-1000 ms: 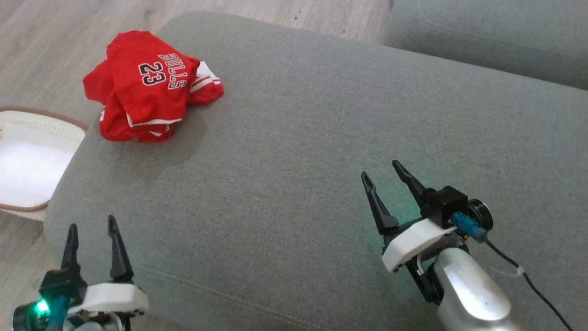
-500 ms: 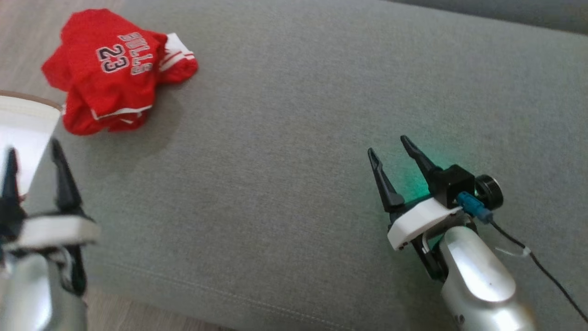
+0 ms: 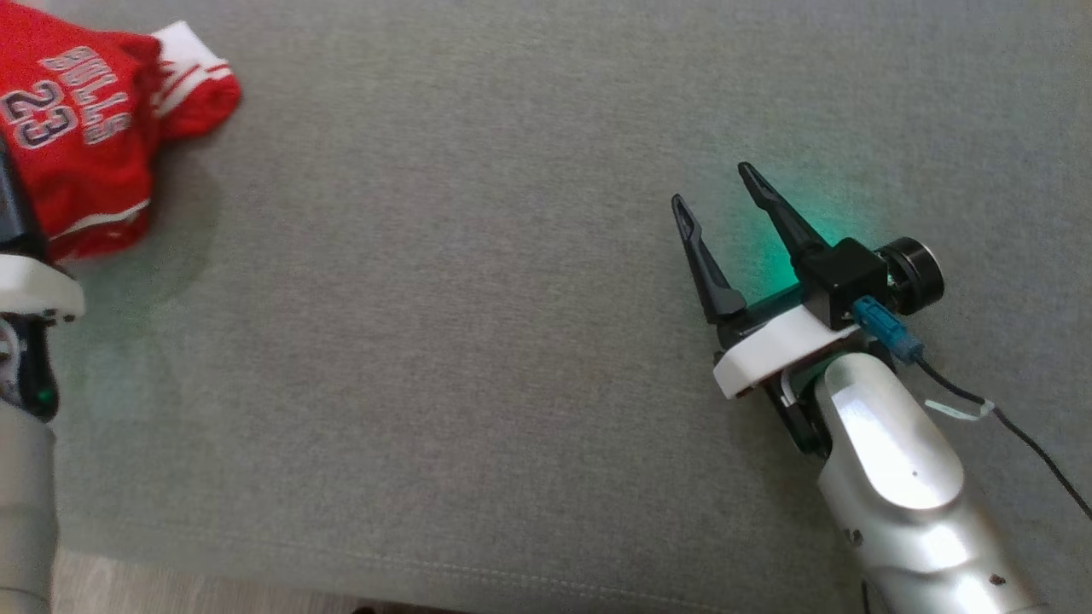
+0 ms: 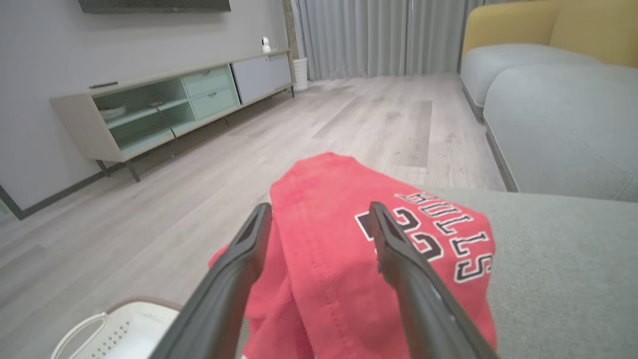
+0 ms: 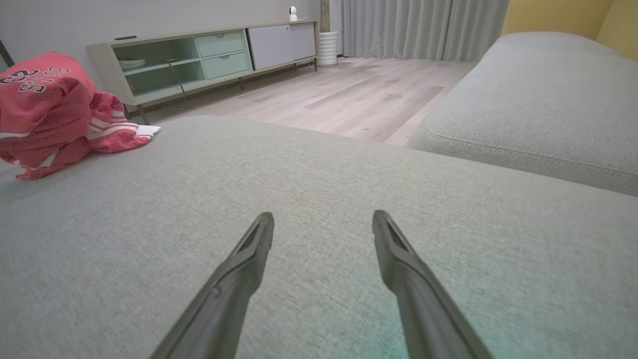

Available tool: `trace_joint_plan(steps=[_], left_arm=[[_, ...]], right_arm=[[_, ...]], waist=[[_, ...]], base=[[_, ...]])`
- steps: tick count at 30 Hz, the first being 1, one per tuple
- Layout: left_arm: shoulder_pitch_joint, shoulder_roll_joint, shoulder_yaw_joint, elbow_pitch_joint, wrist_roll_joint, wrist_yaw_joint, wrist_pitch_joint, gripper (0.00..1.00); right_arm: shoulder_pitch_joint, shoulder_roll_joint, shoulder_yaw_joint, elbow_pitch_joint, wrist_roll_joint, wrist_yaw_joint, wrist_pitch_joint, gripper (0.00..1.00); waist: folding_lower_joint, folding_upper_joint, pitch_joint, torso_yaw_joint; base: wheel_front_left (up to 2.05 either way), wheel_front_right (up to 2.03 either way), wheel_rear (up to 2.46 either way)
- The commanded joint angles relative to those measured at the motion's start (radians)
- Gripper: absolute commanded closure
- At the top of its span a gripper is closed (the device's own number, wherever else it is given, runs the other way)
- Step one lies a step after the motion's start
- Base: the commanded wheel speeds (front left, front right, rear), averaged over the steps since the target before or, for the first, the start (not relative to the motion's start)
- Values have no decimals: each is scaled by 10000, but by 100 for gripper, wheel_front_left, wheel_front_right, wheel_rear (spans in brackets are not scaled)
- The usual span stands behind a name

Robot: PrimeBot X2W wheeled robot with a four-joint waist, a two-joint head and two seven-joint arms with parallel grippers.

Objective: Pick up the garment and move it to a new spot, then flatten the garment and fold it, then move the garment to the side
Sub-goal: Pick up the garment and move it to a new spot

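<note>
A: Red Bulls jersey [image 3: 77, 128], where?
B: Bunched in a heap at the far-left edge of the grey sofa cushion [image 3: 469, 298]. Left tool [image 4: 320, 209] wide open, empty, fingers framing the heap. Right tool [image 3: 711, 184] wide open too, empty, over bare cushion, well apart.
A: Handling?
B: Looks light, limp, probably slick. Pinch a thick top fold by the lettering; a single layer may slip out.
</note>
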Motion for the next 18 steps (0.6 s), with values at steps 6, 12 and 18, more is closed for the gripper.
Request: trace_joint_plan(steps=[6, 12, 18], left_arm=[[-776, 1054, -285, 876, -1350, 19, 594, 0], [-953, 1183, -1102, 1270, -2765, 18, 955, 0], [-988, 1276, -1791, 1524, -3882, 18, 1346, 100]], right_arm=[[-185, 95, 86, -436, -238, 75, -107, 0], [-165, 82, -35, -466, -317, 75, -107, 0], [-158, 98, -41, -426, -197, 75, -107, 0]], waist=[[-2, 0, 562, -425], [-2, 0, 733, -514], [-2, 0, 586, -590]], base=[[0, 0, 0], [0, 0, 0], [0, 0, 0]])
